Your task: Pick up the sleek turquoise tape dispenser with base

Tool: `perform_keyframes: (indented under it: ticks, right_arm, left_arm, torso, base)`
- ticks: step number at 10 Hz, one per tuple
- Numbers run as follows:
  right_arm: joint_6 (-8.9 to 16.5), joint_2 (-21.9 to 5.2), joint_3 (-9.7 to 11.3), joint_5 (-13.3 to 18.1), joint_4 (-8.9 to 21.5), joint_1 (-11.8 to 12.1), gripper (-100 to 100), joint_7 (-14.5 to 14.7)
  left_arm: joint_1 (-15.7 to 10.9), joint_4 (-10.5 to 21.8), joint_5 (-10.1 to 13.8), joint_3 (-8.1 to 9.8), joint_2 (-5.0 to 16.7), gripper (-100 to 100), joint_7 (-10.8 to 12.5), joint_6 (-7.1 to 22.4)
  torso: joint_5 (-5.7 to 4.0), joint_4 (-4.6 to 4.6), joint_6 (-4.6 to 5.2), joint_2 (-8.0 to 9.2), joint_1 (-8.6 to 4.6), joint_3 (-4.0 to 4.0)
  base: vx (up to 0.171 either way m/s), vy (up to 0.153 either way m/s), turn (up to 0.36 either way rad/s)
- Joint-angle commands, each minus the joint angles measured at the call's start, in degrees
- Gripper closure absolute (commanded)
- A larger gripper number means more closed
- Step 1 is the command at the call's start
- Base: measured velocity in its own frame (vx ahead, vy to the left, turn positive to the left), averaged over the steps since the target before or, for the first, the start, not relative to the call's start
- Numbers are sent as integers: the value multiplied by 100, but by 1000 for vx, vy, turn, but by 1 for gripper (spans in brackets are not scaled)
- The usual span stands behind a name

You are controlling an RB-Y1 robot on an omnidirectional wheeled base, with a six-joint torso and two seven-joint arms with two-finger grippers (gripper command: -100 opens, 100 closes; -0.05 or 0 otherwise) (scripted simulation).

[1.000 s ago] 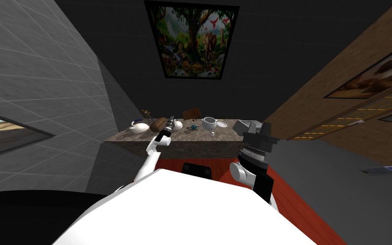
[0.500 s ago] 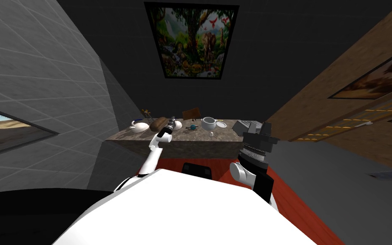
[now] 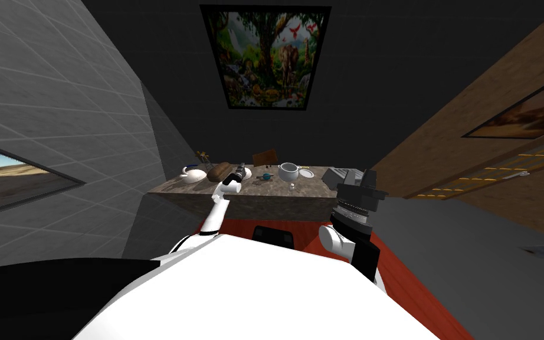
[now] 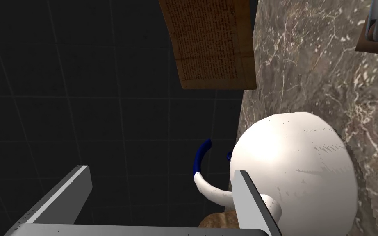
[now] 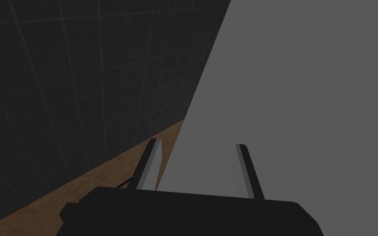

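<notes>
Reaching arm, head view: the left one stretches over the counter [image 3: 247, 198], and the left claw [image 3: 239, 172] hangs above its top, just beside a brown loaf [image 3: 219, 171].
Dispenser, head view: the small turquoise dispenser [image 3: 266, 176] sits on the counter between the left claw and a white cup [image 3: 288, 172], apart from both.
Other arm, head view: the right claw [image 3: 365, 176] is held up at the counter's right end.
Left claw, left wrist view: the left claw [image 4: 161, 170] has its fingers [image 4: 71, 186] spread wide, with nothing between them.
Pot, left wrist view: a round white pot [image 4: 303, 164] with a blue-tipped spout lies against one finger. Whether the finger touches it is hard to say.
Counter, left wrist view: the veined stone top [image 4: 319, 69] runs under the pot, and a brown book [image 4: 212, 41] overhangs its edge further out.
Loaf, left wrist view: a brown crust [image 4: 219, 221] shows by the claw's body.
Right claw, right wrist view: the right claw [image 5: 196, 145] has its fingers [image 5: 150, 164] apart and grips nothing.
</notes>
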Motion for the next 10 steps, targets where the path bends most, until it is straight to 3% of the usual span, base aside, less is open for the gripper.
perform_keyframes:
  ticks: [1, 2, 3, 4, 7, 9, 10]
  right_arm:
    - [0, 0, 0, 0, 0, 0, 0, 0]
    - [0, 0, 0, 0, 0, 0, 0, 0]
    - [0, 0, 0, 0, 0, 0, 0, 0]
    - [0, 0, 0, 0, 0, 0, 0, 0]
    - [0, 0, 0, 0, 0, 0, 0, 0]
    - [0, 0, 0, 0, 0, 0, 0, 0]
    - [0, 0, 0, 0, 0, 0, 0, 0]
  left_arm:
    - [-113, 87, 11, 18, -9, -100, 26, 286]
    - [-113, 87, 11, 18, -9, -100, 26, 345]
    - [-343, 292, 36, 52, -23, -100, 73, 571]
    - [-343, 292, 36, 52, -23, -100, 73, 695]
    - [-801, 714, 82, 119, -48, -100, 175, 1186]
    - [-801, 714, 82, 119, -48, -100, 175, 1399]
    - [-1028, 933, 102, 150, -56, -100, 229, 1600]
  torso:
    - [0, 0, 0, 0, 0, 0]
    - [0, 0, 0, 1, 4, 1]
    - [3, 1, -1, 5, 15, 3]
    - [2, 1, 0, 4, 10, 2]
    - [0, -1, 0, -1, 4, -1]
    - [0, 0, 0, 1, 1, 0]
    - [2, 1, -1, 6, 12, 3]
  base:
    - [13, -49, 23]
    - [5, -18, -1]
    - [6, -36, 30]
    - [13, -47, 25]
    - [22, -59, 30]
    - [7, -42, 7]
    - [14, -39, 26]
